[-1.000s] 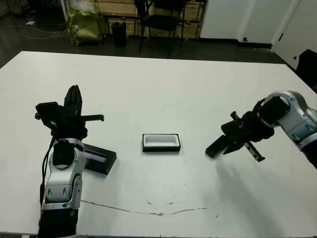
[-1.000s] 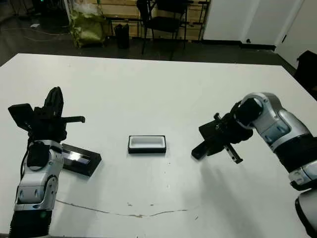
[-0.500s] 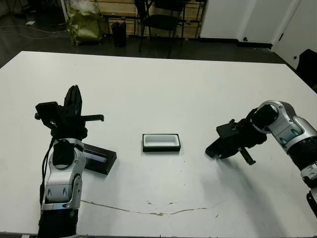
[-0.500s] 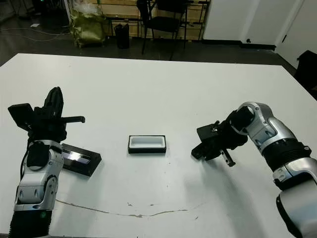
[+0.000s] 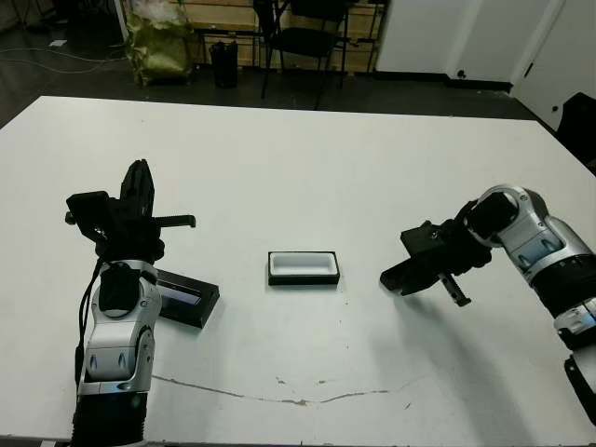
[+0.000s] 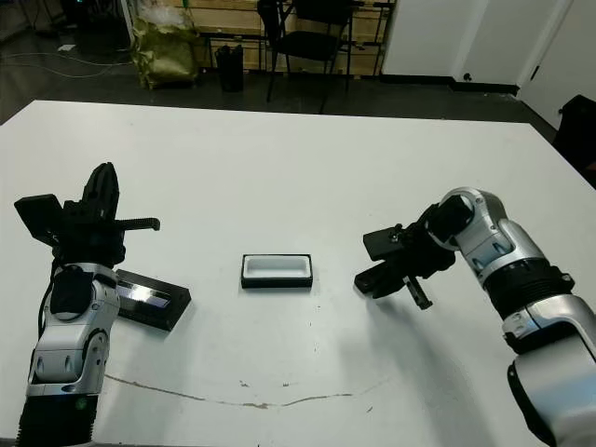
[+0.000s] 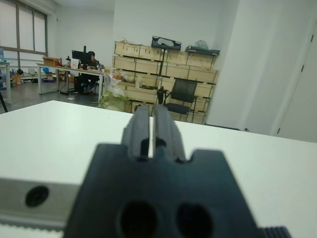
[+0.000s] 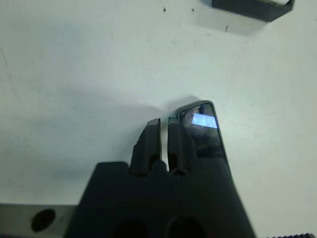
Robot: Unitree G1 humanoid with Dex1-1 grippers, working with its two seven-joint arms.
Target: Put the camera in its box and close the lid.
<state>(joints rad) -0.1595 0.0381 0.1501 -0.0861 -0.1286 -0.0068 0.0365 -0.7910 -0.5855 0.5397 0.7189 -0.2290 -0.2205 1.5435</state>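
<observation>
The box (image 5: 303, 268), a shallow black tray with white lining, lies open at the table's middle. To its right the camera (image 5: 391, 277) lies flat on the table, its dark screen (image 8: 203, 120) facing up. My right gripper (image 8: 164, 123) is shut and low over the table, with its fingers alongside the camera and nothing between them. The lid (image 5: 189, 301), black with a pale stripe, lies at the left, partly hidden by my left arm. My left gripper (image 5: 140, 172) is shut and empty, raised above the lid and pointing away over the table.
The white table (image 5: 307, 158) has a thin brown crack line (image 5: 279, 399) near its front edge. A corner of the box (image 8: 252, 6) shows in the right wrist view. Beyond the far edge stand a chair (image 5: 307, 37) and a green bag (image 5: 158, 42).
My right gripper has turned and come down beside the camera, moving left toward the box. The camera has slid a little left with it. The left arm, lid and box are unmoved.
</observation>
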